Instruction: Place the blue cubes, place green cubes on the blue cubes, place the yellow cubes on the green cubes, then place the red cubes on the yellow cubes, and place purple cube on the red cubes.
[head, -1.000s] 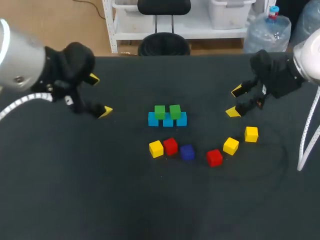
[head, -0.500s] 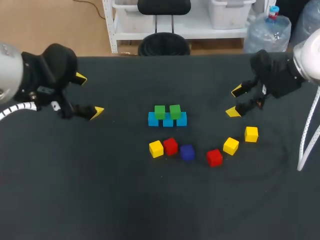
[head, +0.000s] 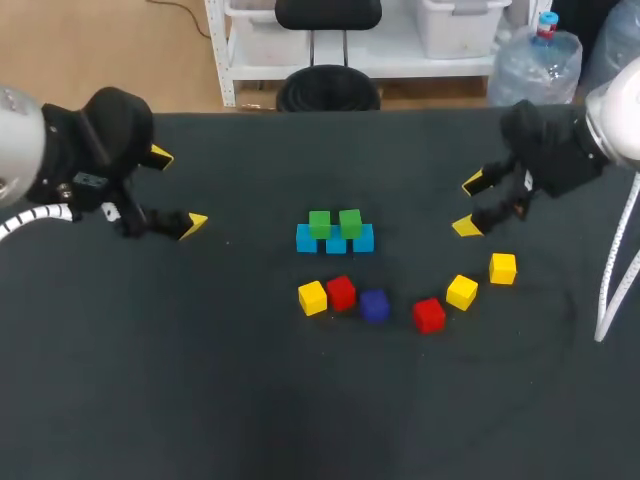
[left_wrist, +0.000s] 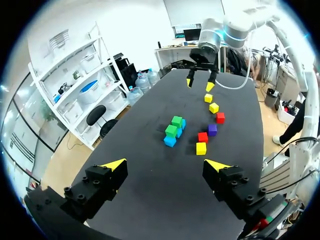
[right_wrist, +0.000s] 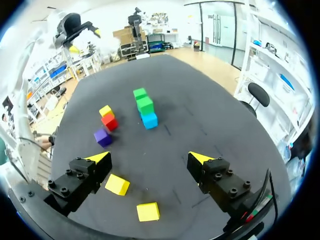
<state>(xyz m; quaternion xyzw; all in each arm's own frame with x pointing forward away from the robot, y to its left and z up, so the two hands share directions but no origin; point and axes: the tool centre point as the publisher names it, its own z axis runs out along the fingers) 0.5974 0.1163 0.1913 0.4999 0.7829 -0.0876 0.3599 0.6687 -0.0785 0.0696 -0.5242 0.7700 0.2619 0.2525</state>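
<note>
Black table (head: 200, 400), left gripper (head: 178, 190) and right gripper (head: 469, 205) spread, green cubes (head: 320, 223) half-hiding blue cubes (head: 305, 240)

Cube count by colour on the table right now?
blue cubes: 3
green cubes: 2
yellow cubes: 3
red cubes: 2
purple cube: 1
Total: 11

stack (head: 335, 232) at middle of table (head: 250, 400) | loose cubes (head: 374, 305) in row before it, reaching right
</note>
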